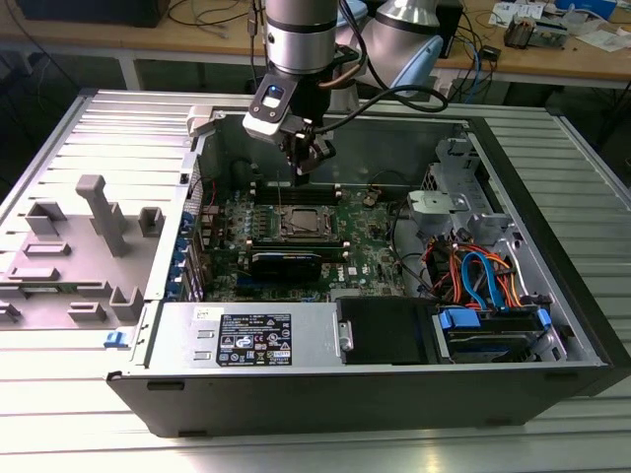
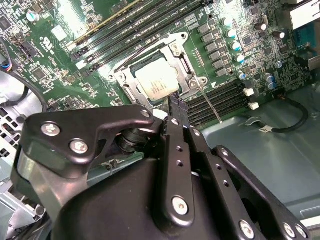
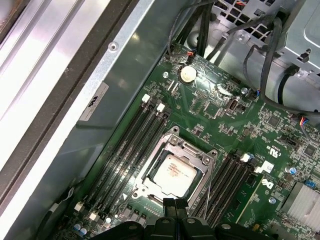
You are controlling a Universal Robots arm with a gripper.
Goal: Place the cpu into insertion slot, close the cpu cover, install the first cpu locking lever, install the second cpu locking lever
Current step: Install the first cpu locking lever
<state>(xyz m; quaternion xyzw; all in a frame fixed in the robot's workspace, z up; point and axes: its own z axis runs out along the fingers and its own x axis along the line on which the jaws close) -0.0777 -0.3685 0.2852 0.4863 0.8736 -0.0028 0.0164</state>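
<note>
Since the cpu [image 2: 156, 85] sits flat in the insertion slot [image 2: 142, 62]: placing looks done, the work is now at the levers
cpu cover [image 3: 192, 150]: down over the insertion slot, framing the chip; looks closed, can't confirm it's clamped
locking lever [image 2: 210, 102]: thin wire rod along one side of the insertion slot, seems free of its catch; can't make out the other lever
gripper [image 3: 175, 204]: fingers pressed together, carrying nothing, hanging just above the insertion slot's edge, near the rod
how: I'd press the closed tip on the rod's outer end, down then sideways under its hook, slowly; keep force off the chip
risk: memory slots [image 3: 127, 150] flank the insertion slot; a slipped rod could rake them
</note>
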